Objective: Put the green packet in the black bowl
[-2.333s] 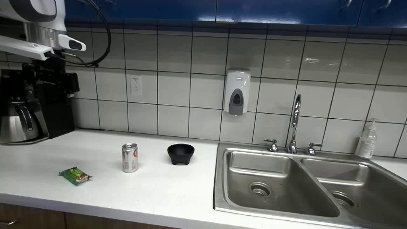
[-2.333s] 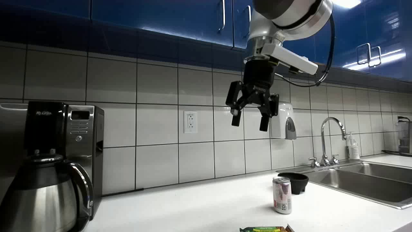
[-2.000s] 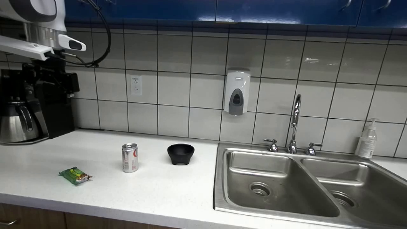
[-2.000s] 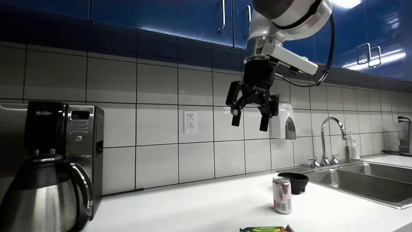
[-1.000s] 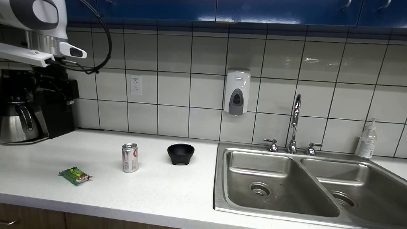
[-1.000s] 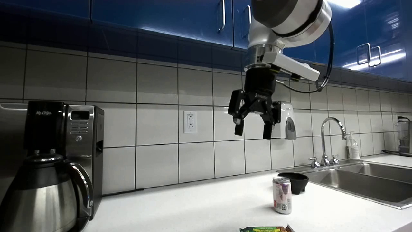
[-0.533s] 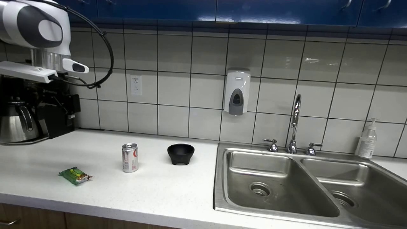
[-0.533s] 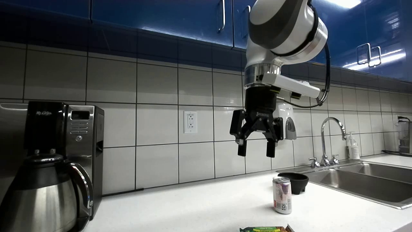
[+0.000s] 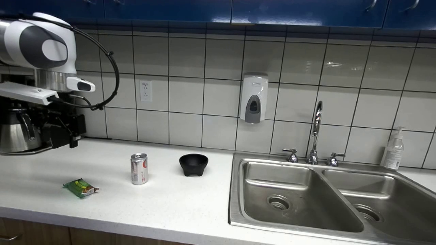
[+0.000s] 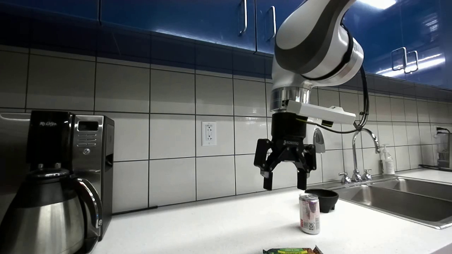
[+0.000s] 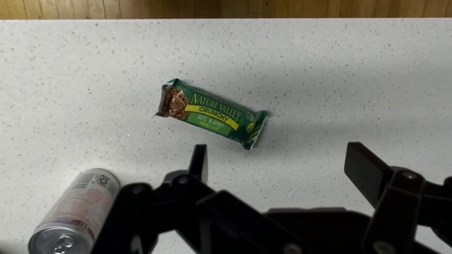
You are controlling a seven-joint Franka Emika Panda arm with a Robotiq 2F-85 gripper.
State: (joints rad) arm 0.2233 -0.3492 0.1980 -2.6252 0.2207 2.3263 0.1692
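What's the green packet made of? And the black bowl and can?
Green packet: probably plastic film, slightly glossy, with crimped ends.
Black bowl: matte, with little shine; perhaps plastic or stone.
Can: likely metal, its top silvery and shiny.

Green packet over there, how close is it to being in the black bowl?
Done: no step that shows; the green packet lies on the counter, apart from the black bowl.
In hand: probably the pickup, as the gripper hangs open above the counter, holding nothing.
Left: gripping the packet, lifting it, carrying it past the silver can to the bowl and letting go.
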